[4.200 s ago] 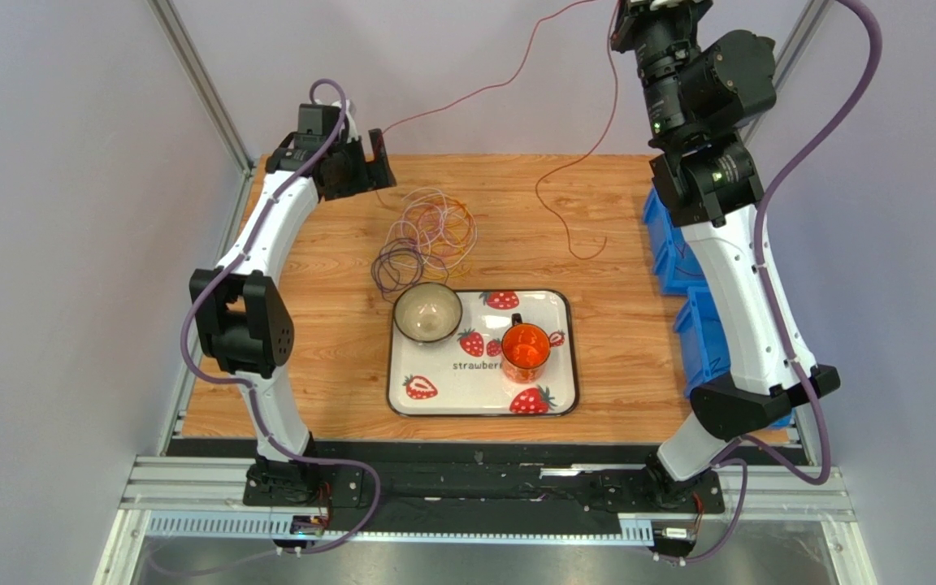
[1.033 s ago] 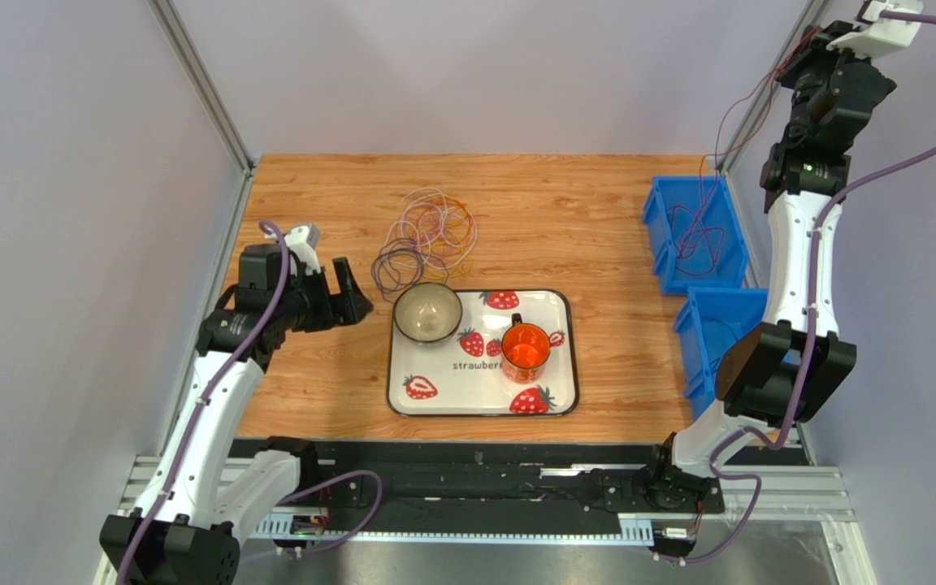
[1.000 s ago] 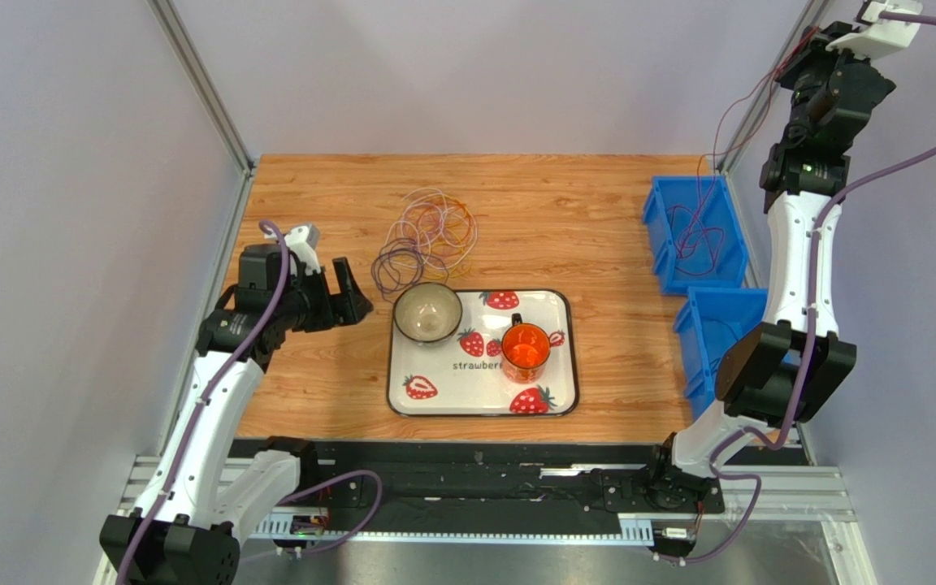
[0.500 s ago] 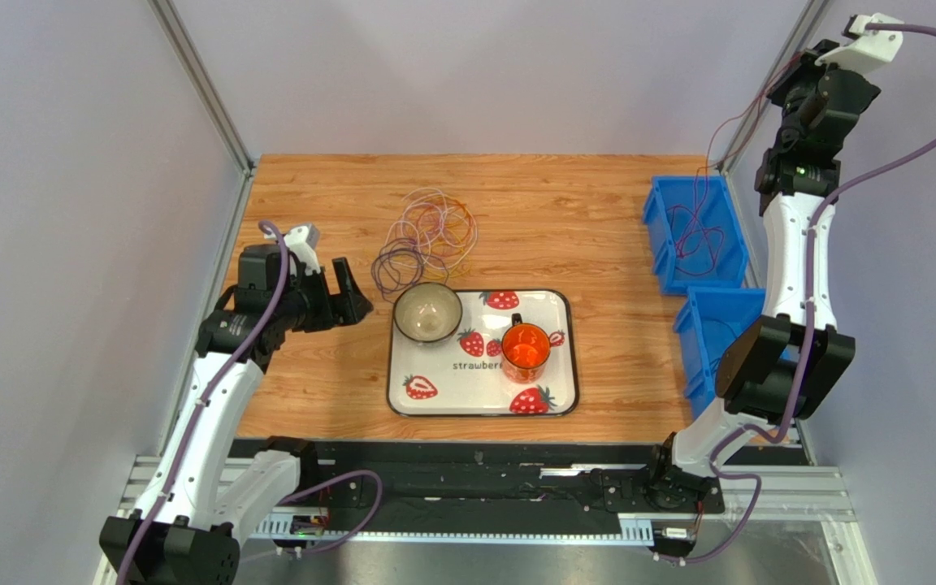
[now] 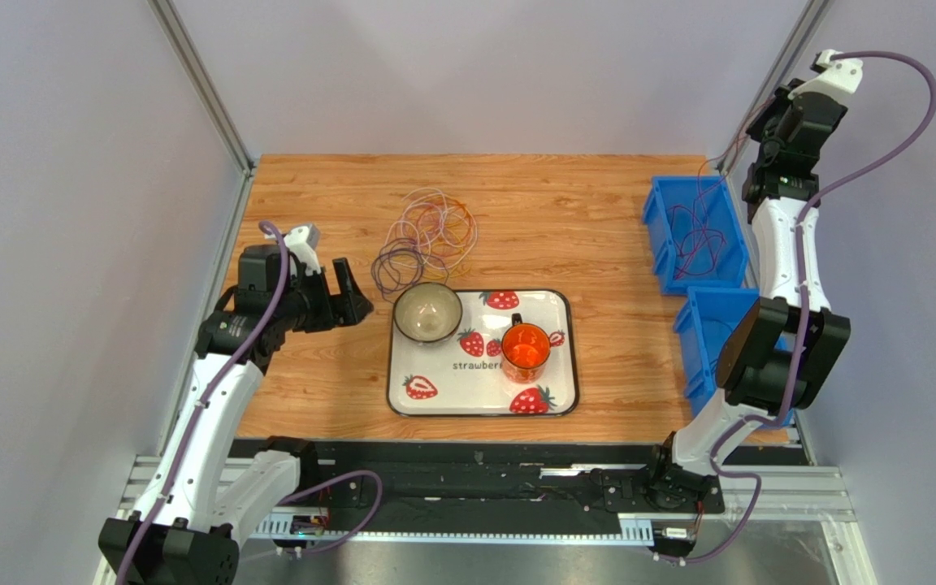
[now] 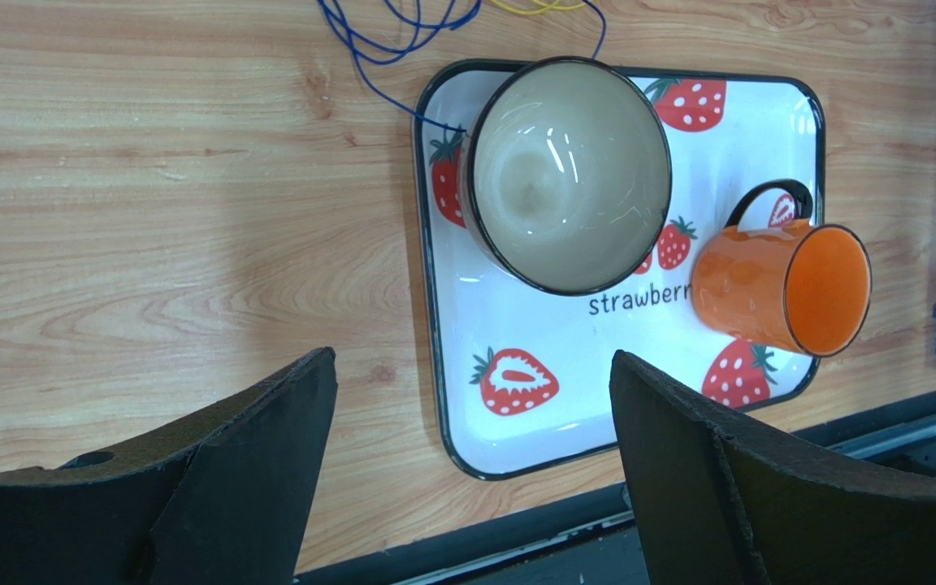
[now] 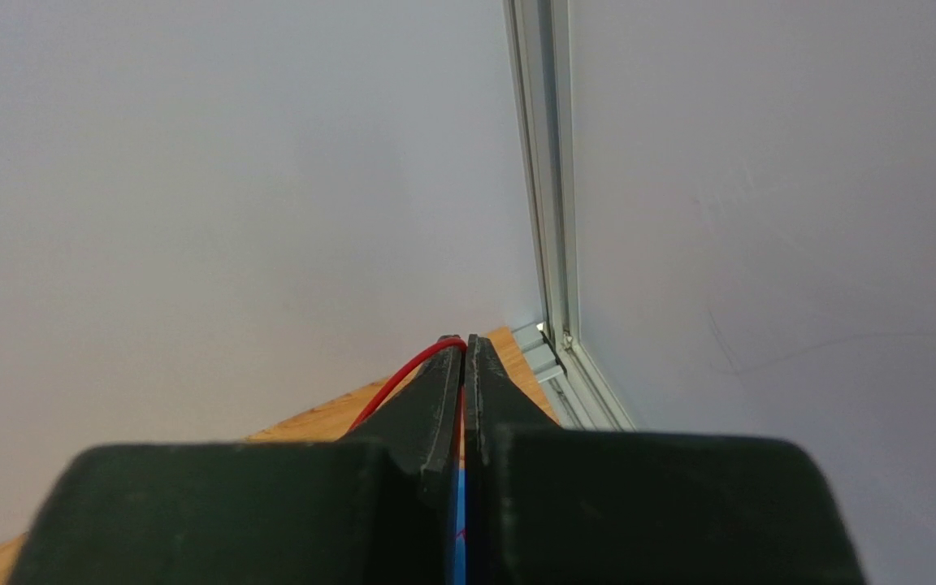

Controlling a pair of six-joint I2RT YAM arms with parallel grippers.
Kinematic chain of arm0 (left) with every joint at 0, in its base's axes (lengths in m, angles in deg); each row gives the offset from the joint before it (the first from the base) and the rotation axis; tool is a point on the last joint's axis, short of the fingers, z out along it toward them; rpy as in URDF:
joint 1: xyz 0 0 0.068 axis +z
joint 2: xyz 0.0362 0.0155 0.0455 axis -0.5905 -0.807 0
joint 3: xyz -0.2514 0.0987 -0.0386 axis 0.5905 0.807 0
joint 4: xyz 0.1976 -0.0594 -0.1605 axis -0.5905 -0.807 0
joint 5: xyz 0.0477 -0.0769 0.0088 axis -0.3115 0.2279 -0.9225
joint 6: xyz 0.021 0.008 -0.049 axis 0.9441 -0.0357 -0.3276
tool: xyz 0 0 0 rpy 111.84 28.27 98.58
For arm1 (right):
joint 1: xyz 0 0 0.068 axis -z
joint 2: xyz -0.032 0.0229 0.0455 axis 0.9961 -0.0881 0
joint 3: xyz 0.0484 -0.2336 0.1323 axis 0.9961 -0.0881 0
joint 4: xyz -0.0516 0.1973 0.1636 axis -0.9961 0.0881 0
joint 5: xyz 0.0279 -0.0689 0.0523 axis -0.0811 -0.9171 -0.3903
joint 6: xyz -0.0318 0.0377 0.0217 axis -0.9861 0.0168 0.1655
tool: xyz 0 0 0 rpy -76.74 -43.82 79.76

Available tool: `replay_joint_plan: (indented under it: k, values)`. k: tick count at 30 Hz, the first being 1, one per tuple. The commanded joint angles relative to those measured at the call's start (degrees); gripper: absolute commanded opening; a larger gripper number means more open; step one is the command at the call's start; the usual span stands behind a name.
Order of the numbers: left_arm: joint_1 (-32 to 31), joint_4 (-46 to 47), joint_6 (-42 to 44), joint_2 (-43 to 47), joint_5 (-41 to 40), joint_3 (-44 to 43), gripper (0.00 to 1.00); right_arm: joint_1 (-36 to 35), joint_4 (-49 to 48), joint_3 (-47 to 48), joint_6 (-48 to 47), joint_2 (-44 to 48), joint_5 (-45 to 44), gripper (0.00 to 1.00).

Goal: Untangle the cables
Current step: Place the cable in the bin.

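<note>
1. The left gripper (image 5: 351,295) hangs just left of the tray (image 5: 482,411), well above the table (image 5: 314,378). Its two fingers are spread wide and there is nothing between them.
2. The heap of cables (image 5: 430,234) lies on the table just behind the far left corner of the tray. Purple, orange and yellow loops lie across each other, and one dark loop reaches the tray's rim beside the bowl (image 5: 427,313). These loops are not separated, so I judge that most of the work is not yet done.
3. On the tray, the bowl stands in the far left corner and the orange cup (image 5: 525,347) stands to the right of it. I see no cable inside either of them.
4. Right of the tray and well apart from it, two blue bins stand at the table's edge. The far blue bin (image 5: 662,213) holds the lower part of a thin reddish cable. In the near blue bin (image 5: 695,332) I cannot see any cable.
5. The right gripper (image 7: 464,344) is raised high, far to the right of the tray and behind it, above the far blue bin. Its fingers are pressed together and pinch the red cable (image 7: 406,366), which hangs down toward that bin. I judge that this one cable is free of the heap and only needs to be released.
</note>
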Motion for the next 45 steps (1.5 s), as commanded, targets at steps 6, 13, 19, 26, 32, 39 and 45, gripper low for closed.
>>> replay_joint_plan:
  k: [6,13,19,26,32,39,45]
  values:
    - [-0.2,0.8,0.3,0.9,0.1,0.2,0.90,0.3,0.2,0.6,3.0,-3.8,1.9,0.00]
    - [-0.2,0.8,0.3,1.0,0.1,0.2,0.90,0.2,1.0,1.0,3.0,-7.1,3.1,0.00]
    - [-0.2,0.7,0.3,1.1,0.0,0.2,0.90,0.3,1.2,-0.5,2.8,-8.5,2.5,0.00]
    - [-0.2,0.7,0.3,0.9,-0.1,0.2,0.90,0.3,3.1,0.8,3.4,-10.5,1.4,0.00]
    - [-0.2,0.8,0.3,1.0,-0.2,0.2,0.90,0.3,8.5,3.1,3.8,-11.8,-0.4,0.01]
    - [-0.2,0.9,0.3,1.0,-0.2,0.2,0.90,0.3,14.9,7.4,6.0,-12.9,-0.1,0.17]
    - [-0.2,0.8,0.3,1.1,-0.2,0.2,0.90,0.3,26.8,15.6,8.1,-15.4,-0.9,0.30]
